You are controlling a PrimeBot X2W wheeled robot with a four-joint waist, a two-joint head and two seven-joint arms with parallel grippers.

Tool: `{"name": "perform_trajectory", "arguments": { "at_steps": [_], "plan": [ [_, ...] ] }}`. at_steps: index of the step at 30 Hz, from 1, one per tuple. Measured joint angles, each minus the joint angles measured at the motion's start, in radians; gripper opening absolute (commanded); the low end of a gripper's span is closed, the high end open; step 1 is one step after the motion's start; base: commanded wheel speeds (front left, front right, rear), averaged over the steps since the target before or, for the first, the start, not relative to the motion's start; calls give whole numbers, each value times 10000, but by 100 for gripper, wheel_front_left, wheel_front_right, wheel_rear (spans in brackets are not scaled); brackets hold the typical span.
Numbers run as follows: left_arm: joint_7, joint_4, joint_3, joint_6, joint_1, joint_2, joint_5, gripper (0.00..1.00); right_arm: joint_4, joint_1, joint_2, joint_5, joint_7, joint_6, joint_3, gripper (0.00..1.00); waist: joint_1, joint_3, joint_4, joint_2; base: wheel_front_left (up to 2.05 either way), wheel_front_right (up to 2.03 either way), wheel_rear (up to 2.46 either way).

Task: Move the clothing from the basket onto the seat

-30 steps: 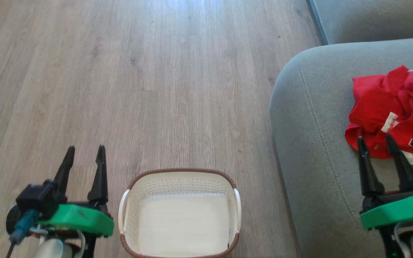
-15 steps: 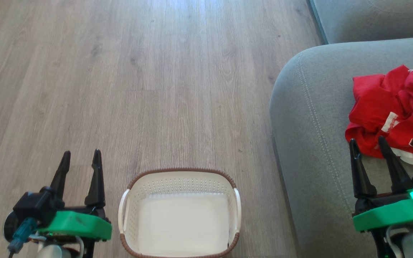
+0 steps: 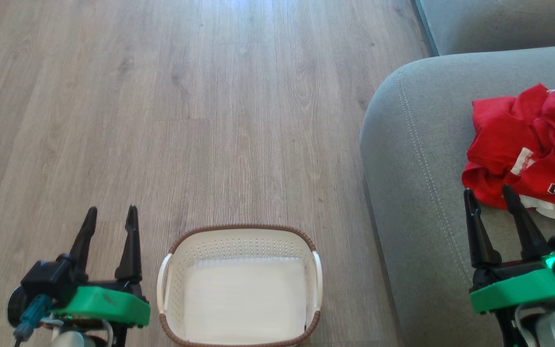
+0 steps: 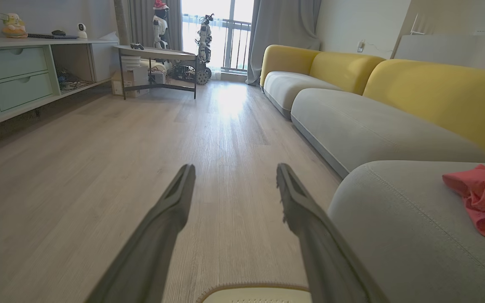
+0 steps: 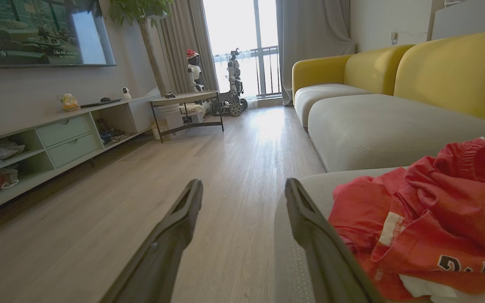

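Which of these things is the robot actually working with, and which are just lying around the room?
Part of the job: red jerseys, white basket, grey seat cushion.
Just lying about: side table, television, shelf unit.

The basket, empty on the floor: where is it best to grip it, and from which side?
I would take the basket by its left handle, coming from above with the left gripper, which stands open nearest it. The basket stands upright, and the handle bows outward, seeming to leave a gap.
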Motion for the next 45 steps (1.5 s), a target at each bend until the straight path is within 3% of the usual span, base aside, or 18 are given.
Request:
{"name": "perform_trajectory", "arguments": {
  "at_steps": [5, 6, 12, 45],
  "plan": [
    [0, 173, 104, -140, 0, -42, 167, 100, 67, -5, 0, 2, -29, 0, 13, 100, 0, 25, -77, 0, 0, 0, 0],
    [6, 232, 100, -169, 0, -52, 167, 0, 107, -6, 4, 0, -29, 2, 25, 0, 0, 27, -88, 0, 0, 0, 0],
    [109, 1058, 0, -167, 417, -263, 27, 0, 965, 380, 167, 121, 31, 2, 130, 0, 0, 27, -90, 0, 0, 0, 0],
    [984, 1319, 550, -608, 273, -627, -3172, 0, 1275, 156, 320, 3461, 840, 0, -36, 0, 0, -1, -78, 0, 0, 0, 0]
  ]
}}
